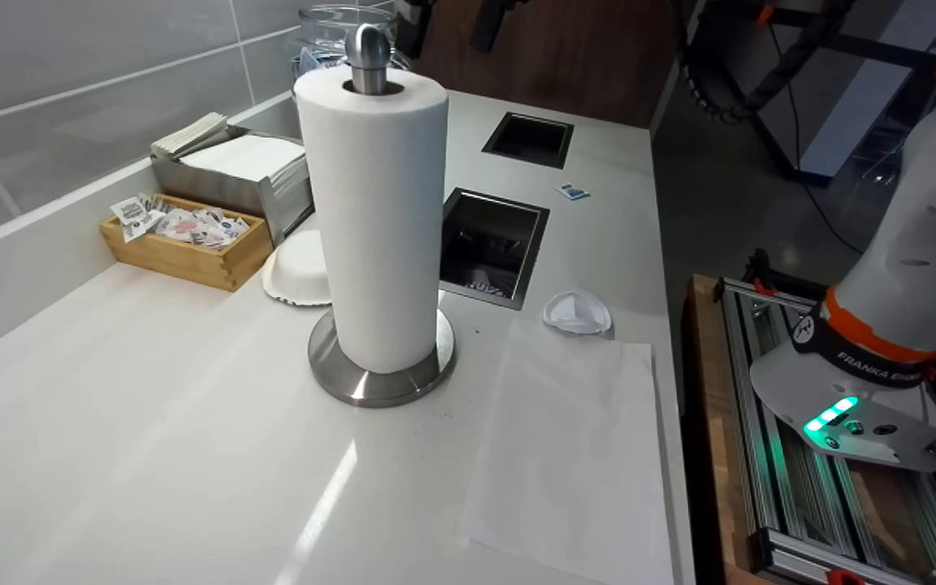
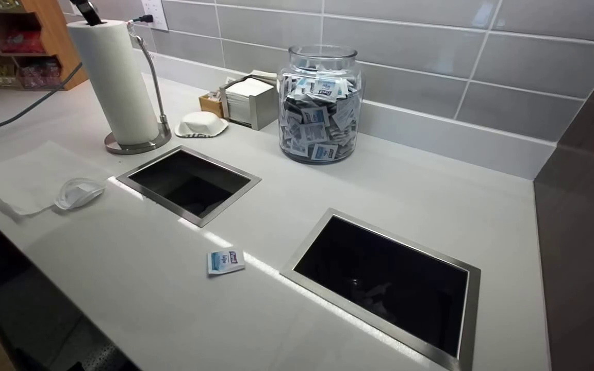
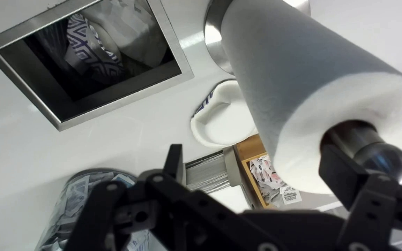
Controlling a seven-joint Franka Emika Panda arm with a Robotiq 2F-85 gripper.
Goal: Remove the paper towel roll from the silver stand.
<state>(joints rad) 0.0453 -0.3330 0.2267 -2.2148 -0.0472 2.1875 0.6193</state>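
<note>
Standing on silver stand; paper towel roll; top near one side of wide-spread hand

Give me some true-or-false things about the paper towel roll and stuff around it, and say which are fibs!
1. The paper towel roll is on the silver stand. True.
2. The roll is red. False: it is white.
3. The jaws are shut tight. False: they stand open.
4. The stand's knob sticks up above the roll. True.
5. The glass jar holds packets. True.
6. The jar lies on its side. False: it stands upright.
</note>
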